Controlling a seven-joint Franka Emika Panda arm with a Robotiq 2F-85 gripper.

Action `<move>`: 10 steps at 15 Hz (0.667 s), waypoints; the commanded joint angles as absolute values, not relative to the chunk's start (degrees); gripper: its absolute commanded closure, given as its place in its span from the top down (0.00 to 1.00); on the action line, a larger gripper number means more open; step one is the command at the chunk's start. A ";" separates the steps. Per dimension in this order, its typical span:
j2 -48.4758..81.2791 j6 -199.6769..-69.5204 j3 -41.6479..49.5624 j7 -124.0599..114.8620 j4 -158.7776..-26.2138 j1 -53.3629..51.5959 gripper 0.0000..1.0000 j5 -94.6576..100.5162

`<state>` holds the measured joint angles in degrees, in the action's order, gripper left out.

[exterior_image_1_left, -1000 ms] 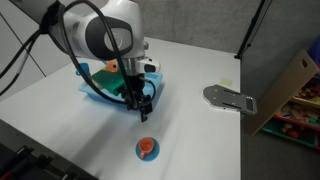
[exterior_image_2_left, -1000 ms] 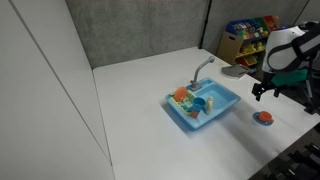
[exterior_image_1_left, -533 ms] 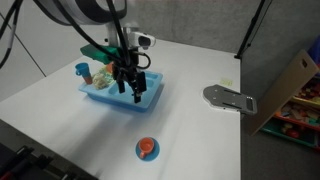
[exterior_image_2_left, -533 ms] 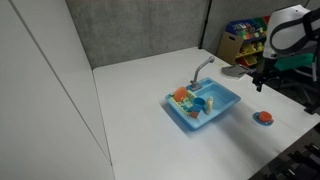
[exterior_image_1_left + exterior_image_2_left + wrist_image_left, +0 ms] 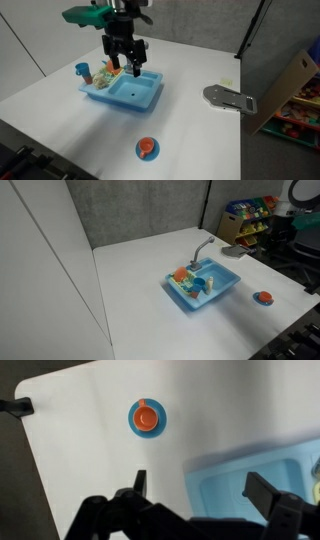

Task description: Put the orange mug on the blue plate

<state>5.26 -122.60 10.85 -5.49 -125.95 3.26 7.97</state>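
The orange mug [image 5: 148,146] stands on the blue plate [image 5: 140,152] near the table's front edge. Both show in the other exterior view too, the mug [image 5: 264,296] on the plate [image 5: 264,301]. In the wrist view the mug [image 5: 147,417] sits in the middle of the plate [image 5: 133,423], far below. My gripper [image 5: 126,63] is open and empty, raised high over the table beside the light blue toy sink [image 5: 140,98]. In the wrist view its fingers [image 5: 203,490] spread wide, only the right one overlapping the sink [image 5: 250,475].
The toy sink [image 5: 222,284] holds a small blue cup [image 5: 82,70] and an orange-and-green item [image 5: 181,275]. A grey metal piece [image 5: 228,97] lies at the table's edge. A cardboard box [image 5: 290,85] and a toy shelf [image 5: 245,220] stand beyond the table.
My gripper has risen. The mug has stayed on the plate.
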 commanded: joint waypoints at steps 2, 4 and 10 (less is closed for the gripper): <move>-2.20 -119.55 8.89 1.62 -128.02 4.82 1.00 6.35; -5.30 -117.04 8.63 2.69 -128.38 4.86 1.00 7.17; -14.09 -107.40 7.57 3.54 -128.41 4.51 1.00 7.64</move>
